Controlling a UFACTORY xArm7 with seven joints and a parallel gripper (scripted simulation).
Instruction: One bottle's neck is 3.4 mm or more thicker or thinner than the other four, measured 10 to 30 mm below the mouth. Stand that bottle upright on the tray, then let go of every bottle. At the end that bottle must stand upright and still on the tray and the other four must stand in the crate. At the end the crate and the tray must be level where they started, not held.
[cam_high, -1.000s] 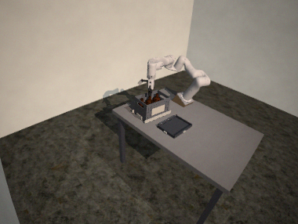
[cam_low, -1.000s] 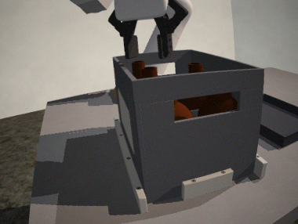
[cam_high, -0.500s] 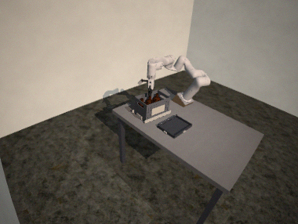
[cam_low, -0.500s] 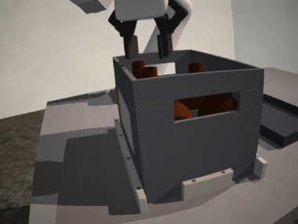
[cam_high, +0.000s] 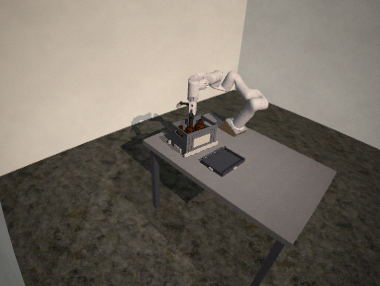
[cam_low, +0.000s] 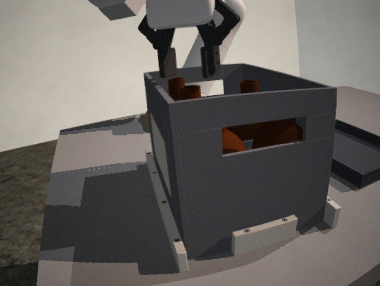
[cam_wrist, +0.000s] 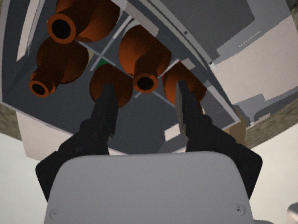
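Observation:
The dark grey crate (cam_high: 181, 146) (cam_low: 250, 185) (cam_wrist: 60, 119) stands on the table. Five brown bottles show in it in the wrist view: one at upper left (cam_wrist: 95, 22), one at lower left (cam_wrist: 62, 62), one in the middle (cam_wrist: 142, 50), and one behind each finger, the mouths of these last two hidden. Three necks show above the rim in the exterior view, one of them at right (cam_low: 249, 87). The dark tray (cam_high: 223, 161) (cam_low: 352, 175) lies beside the crate with no bottle on it. My gripper (cam_high: 191, 119) (cam_low: 189, 75) is open above the crate, its fingers pointing down, holding nothing.
Pale stop blocks (cam_low: 265, 235) (cam_high: 200, 150) edge the crate's base. The crate's walls rise around the bottles, and thin dividers (cam_wrist: 106, 45) part its compartments. The arm's base (cam_high: 235, 126) stands behind the crate on the table (cam_high: 280, 185).

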